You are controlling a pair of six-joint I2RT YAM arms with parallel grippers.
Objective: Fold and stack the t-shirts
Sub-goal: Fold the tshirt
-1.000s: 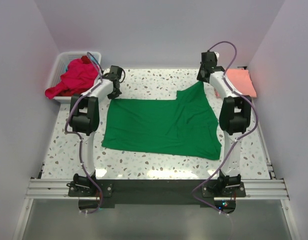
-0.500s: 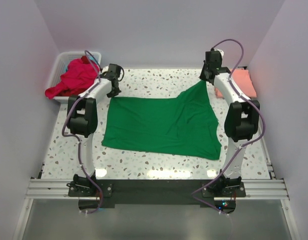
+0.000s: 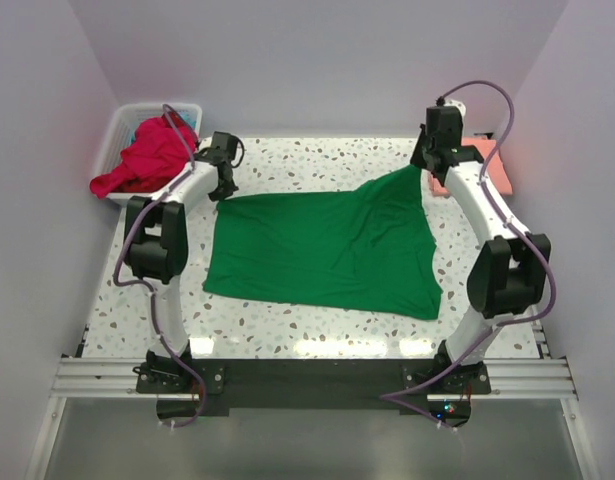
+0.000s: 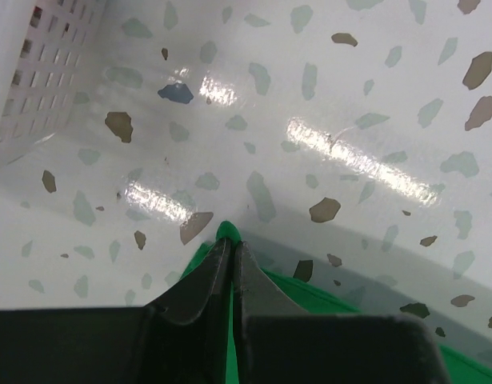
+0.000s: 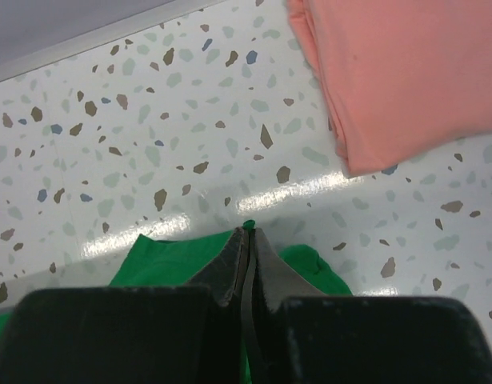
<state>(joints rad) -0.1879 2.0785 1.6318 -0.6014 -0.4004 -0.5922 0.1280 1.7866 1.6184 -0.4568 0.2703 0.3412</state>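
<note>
A bright green t-shirt (image 3: 322, 245) lies spread across the middle of the table. Its far left corner (image 4: 226, 232) is pinched in my left gripper (image 3: 224, 190), which is shut on it. My right gripper (image 3: 423, 168) is shut on the far right corner (image 5: 247, 225) and holds it lifted, so the cloth rises to a peak there. A folded salmon-pink t-shirt (image 3: 484, 162) (image 5: 398, 76) lies at the far right. Red and magenta t-shirts (image 3: 147, 155) are heaped in the basket (image 3: 127, 115) at the far left.
The white plastic basket's perforated wall (image 4: 30, 72) stands close to the left of my left gripper. Walls enclose the table on three sides. The arm bases and a metal rail (image 3: 307, 375) run along the near edge.
My right gripper has carried the green shirt's far right corner further right and slightly back, stretching the cloth. The left gripper has shifted a little left with its corner.
</note>
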